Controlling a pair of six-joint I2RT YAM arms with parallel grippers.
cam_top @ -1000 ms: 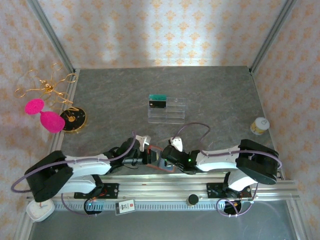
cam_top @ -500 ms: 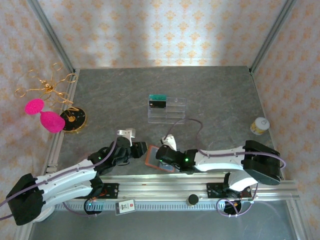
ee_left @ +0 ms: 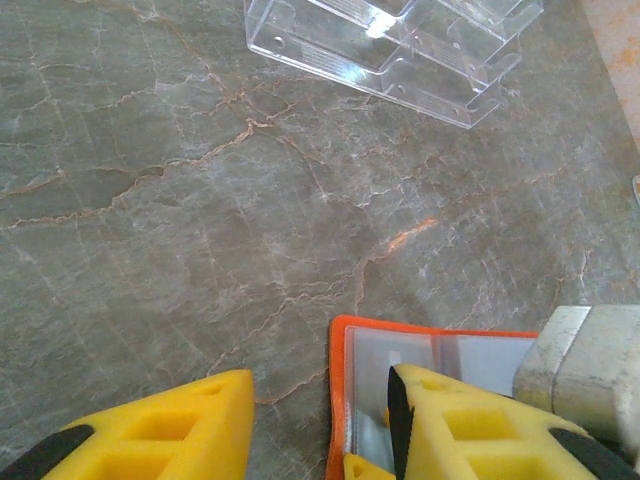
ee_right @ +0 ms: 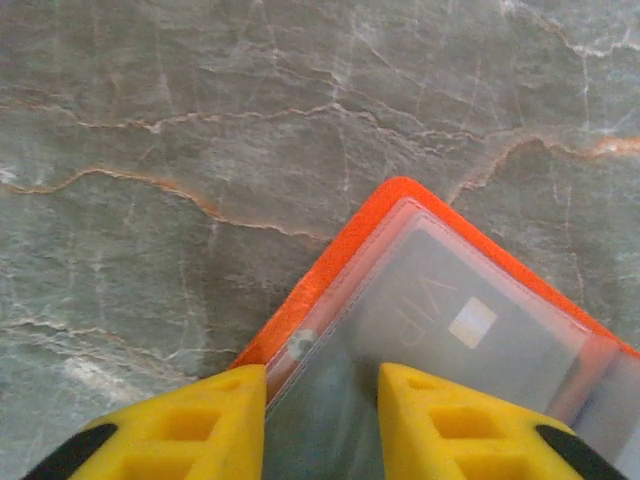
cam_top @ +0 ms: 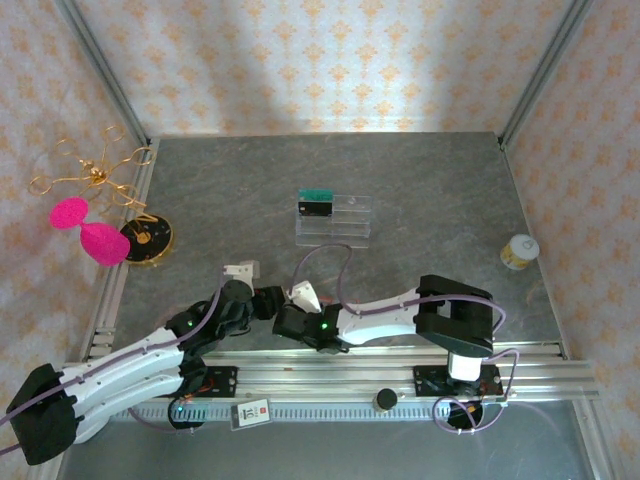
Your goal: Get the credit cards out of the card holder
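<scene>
Card holder (ee_right: 440, 300), orange-rimmed and glossy-sleeved, lies on veined table (ee_right: 200, 120).

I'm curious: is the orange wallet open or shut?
Open: the orange-red folding card holder lies spread, inside up, a grey card showing.

Matt, marble-veined stone look on the table (ee_left: 180, 200); glossy clear plastic inside the orange card holder (ee_right: 420, 290); transparent acrylic rack (ee_left: 400, 50).
</scene>
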